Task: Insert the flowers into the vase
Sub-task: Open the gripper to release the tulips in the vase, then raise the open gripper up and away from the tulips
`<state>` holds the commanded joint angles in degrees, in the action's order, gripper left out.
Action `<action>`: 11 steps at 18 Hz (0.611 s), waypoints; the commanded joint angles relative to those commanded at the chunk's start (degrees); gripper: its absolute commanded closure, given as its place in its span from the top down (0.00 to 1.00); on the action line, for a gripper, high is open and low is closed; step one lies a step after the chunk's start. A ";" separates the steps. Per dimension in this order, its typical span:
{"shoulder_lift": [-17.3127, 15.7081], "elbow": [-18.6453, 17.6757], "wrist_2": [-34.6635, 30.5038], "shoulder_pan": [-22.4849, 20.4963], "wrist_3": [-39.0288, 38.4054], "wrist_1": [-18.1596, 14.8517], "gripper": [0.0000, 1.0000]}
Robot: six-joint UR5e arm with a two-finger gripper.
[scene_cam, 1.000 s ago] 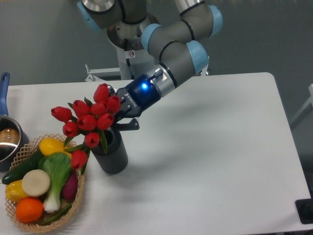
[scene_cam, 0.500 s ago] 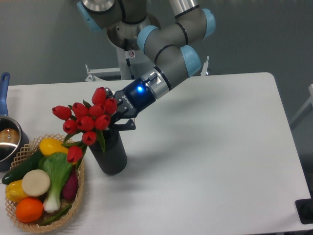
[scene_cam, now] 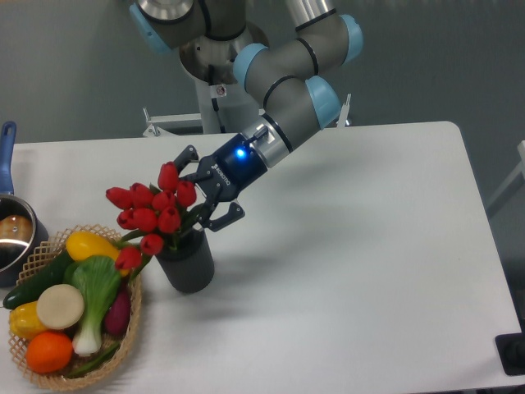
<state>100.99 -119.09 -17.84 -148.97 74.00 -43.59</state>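
The flowers [scene_cam: 152, 210], a bunch of red tulip buds on green stems, stand with their stems inside the vase [scene_cam: 188, 264] and lean out to the left over its rim. The vase is a dark grey cylinder standing upright on the white table. My gripper [scene_cam: 203, 187] is just above and to the right of the vase mouth, right beside the buds. It is open, with its fingers spread on either side of the stems. One finger [scene_cam: 185, 155] shows above the bunch, the other just over the vase rim.
A wicker basket [scene_cam: 131, 327] holding several vegetables and fruits sits directly left of the vase, under the lowest buds. A blue-handled metal pot [scene_cam: 13, 231] is at the far left edge. The robot base [scene_cam: 205, 66] stands behind the table.
The gripper has opened and let go of the flowers. The bunch has settled a little lower and to the right in the vase.
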 joint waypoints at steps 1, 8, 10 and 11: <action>0.00 0.00 -0.35 -0.09 -0.09 0.00 0.99; -3.77 0.44 -7.83 -4.56 -2.29 -0.09 1.00; -5.09 0.53 -7.92 -6.93 -2.29 -0.17 1.00; -5.88 0.70 -8.26 -8.08 -2.11 -0.18 1.00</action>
<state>95.11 -118.39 -26.10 -157.05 71.89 -43.77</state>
